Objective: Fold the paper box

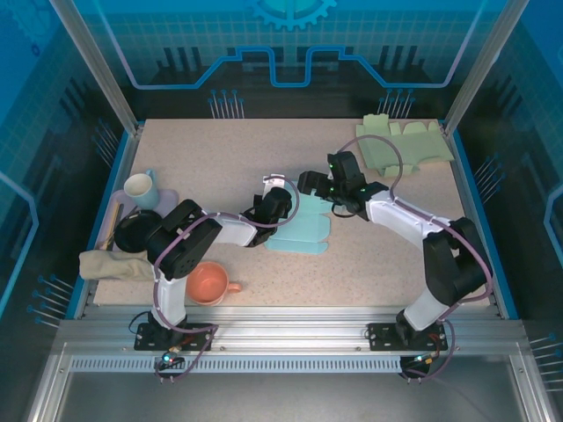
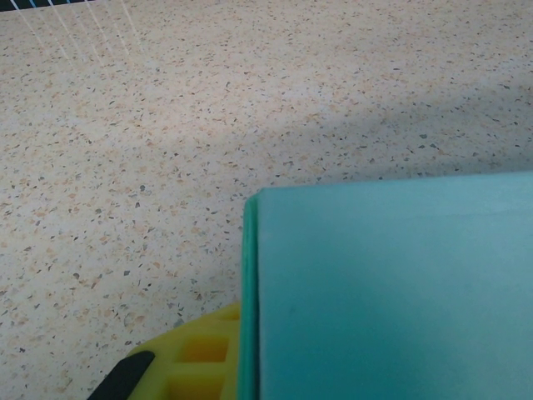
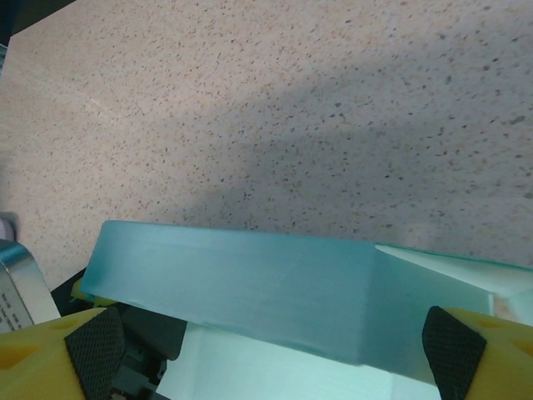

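The box [image 1: 303, 233] is lying mid-bench [image 1: 220, 149], the left fingers [image 2: 196, 358] are pinching together on its left edge, and the right fingers [image 3: 454, 350], wide apart, are straddling its raised far flap [image 3: 241, 283], whose length is running from one finger to the other.

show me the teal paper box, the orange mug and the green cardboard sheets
teal paper box [image 1: 306, 232]: top external view, on its flat upper panel
orange mug [image 1: 208, 283]: top external view, inside its bowl
green cardboard sheets [image 1: 406, 146]: top external view, middle of the stack
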Robot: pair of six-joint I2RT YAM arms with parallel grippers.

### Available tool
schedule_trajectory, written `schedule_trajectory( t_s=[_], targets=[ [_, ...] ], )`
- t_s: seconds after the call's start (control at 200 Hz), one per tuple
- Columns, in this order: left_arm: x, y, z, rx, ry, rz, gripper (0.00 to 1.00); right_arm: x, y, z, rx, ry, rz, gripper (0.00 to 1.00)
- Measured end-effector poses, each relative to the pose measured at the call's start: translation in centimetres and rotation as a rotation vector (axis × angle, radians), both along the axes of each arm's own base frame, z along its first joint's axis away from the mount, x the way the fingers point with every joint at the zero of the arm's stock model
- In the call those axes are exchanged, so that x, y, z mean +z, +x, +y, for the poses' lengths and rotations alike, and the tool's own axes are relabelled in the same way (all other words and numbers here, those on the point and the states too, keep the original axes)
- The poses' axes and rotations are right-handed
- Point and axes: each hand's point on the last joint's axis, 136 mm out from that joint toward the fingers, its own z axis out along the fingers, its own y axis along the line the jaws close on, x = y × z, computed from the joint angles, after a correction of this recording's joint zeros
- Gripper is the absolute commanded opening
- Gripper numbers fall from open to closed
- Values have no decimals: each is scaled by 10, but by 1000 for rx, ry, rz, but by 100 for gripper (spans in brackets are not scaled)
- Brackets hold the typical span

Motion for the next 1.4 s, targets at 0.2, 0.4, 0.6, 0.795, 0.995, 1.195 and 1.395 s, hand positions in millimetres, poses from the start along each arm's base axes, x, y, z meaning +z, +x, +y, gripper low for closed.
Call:
schedule_trajectory(
  t_s=[0.2, 0.4, 0.6, 0.795, 0.995, 1.195, 1.395],
  targets=[
    [0, 0, 0, 0, 0, 0, 11, -5, 1, 8, 2, 52, 25, 91],
    [0, 0, 1, 3, 1, 0, 10, -7, 1, 14, -8, 130, 24, 75],
    [0, 1, 2, 7, 2, -1, 11, -14, 3, 9, -50, 207, 27, 69],
    [0, 1, 2, 6, 2, -2, 11, -25, -4, 6, -58, 228, 47, 72],
    [0, 1, 2, 6, 2, -1, 11, -28, -21, -13, -84, 168, 19, 73],
    [0, 1, 2, 6, 2, -1, 11, -54, -36, -29, -62, 59, 24, 69],
    [0, 1, 2, 6, 2, -1, 11, -71, -26, -28, -25, -6, -11, 66]
  ],
)
